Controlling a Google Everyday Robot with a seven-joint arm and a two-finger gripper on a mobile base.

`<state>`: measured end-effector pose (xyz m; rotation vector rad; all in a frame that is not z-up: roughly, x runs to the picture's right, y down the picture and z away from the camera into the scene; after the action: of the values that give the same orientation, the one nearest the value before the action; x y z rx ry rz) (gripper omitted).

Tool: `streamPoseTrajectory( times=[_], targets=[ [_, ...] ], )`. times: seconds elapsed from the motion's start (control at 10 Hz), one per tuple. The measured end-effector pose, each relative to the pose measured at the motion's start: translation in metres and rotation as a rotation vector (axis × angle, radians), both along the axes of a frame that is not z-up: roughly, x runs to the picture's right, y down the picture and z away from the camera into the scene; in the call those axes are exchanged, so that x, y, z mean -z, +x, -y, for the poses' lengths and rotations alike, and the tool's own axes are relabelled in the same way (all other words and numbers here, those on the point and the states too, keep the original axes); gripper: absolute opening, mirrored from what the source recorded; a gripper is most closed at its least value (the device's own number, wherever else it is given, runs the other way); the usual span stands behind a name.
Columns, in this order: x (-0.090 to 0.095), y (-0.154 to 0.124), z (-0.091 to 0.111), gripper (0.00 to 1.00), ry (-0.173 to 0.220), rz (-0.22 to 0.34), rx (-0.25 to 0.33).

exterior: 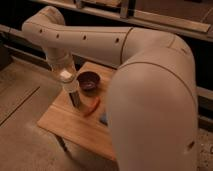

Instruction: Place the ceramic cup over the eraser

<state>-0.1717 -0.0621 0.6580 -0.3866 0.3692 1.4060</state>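
Note:
The ceramic cup (pixel 66 76) is a small whitish cup hanging under the arm's wrist, above the left part of the wooden table (pixel 65 122). My gripper (pixel 68 82) is shut on it and holds it in the air. The eraser (pixel 75 99), a dark narrow block, stands on the table right below the cup, and the cup's lower end is close to its top. I cannot tell whether they touch.
A dark maroon bowl (pixel 89 81) sits just right of the cup. A thin orange-red stick (pixel 92 106) lies beside the eraser. A blue pad (pixel 103 119) is partly hidden behind my large arm (pixel 150 100). The floor lies to the left.

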Motion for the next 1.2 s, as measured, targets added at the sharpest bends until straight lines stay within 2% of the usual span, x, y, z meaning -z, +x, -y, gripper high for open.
streamPoseTrajectory(
  times=[0.6,0.9,1.2],
  targets=[
    [-0.008,0.009,-0.012,0.00,-0.035,-0.022,-0.042],
    [-0.015,0.005,-0.007,0.00,-0.038,-0.006,-0.029],
    [-0.024,0.001,-0.007,0.00,-0.058,-0.002,-0.014]
  ],
)
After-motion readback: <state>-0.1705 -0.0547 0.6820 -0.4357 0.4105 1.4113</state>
